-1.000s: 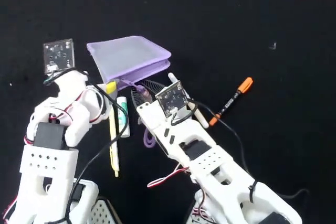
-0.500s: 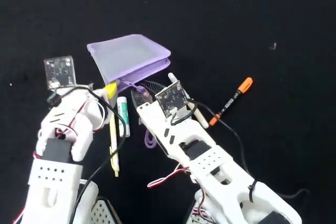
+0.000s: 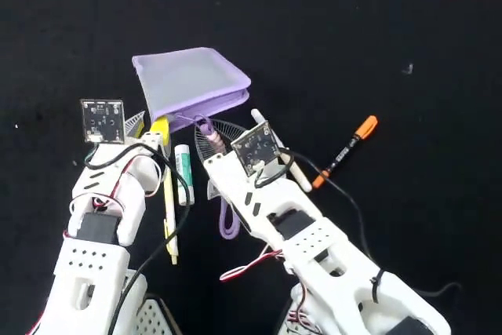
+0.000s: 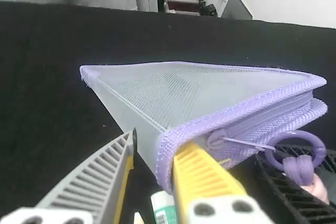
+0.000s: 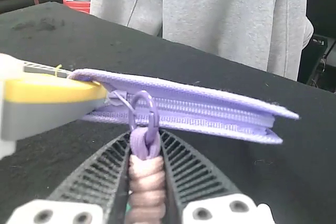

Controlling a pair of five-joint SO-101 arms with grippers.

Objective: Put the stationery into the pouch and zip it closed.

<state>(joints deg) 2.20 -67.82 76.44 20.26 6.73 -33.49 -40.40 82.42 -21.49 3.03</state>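
Observation:
The purple mesh pouch (image 3: 188,76) (image 4: 199,93) (image 5: 199,111) lies at the table's middle, its zipper side facing the arms. My left gripper (image 3: 147,127) (image 4: 152,150), with one grey and one yellow finger, is open at the pouch's near corner. My right gripper (image 3: 210,137) (image 5: 144,145) is shut on the purple zip-pull strap (image 5: 143,129), just in front of the zipper. A yellow pen (image 3: 169,209) and a green-and-white tube (image 3: 183,172) lie between the arms. A white marker (image 3: 276,147) lies partly under the right arm. An orange marker (image 3: 345,151) rests to its right.
The black tabletop (image 3: 408,52) stretches wide behind and to the right of the pouch. The strap's loose purple loop (image 3: 227,221) hangs down beside the right arm. Cables (image 3: 337,186) trail from both arms across the near table.
My left arm has swung right, and its fingers have come onto the pouch's near corner. The pouch has shifted slightly back. The right arm has barely moved.

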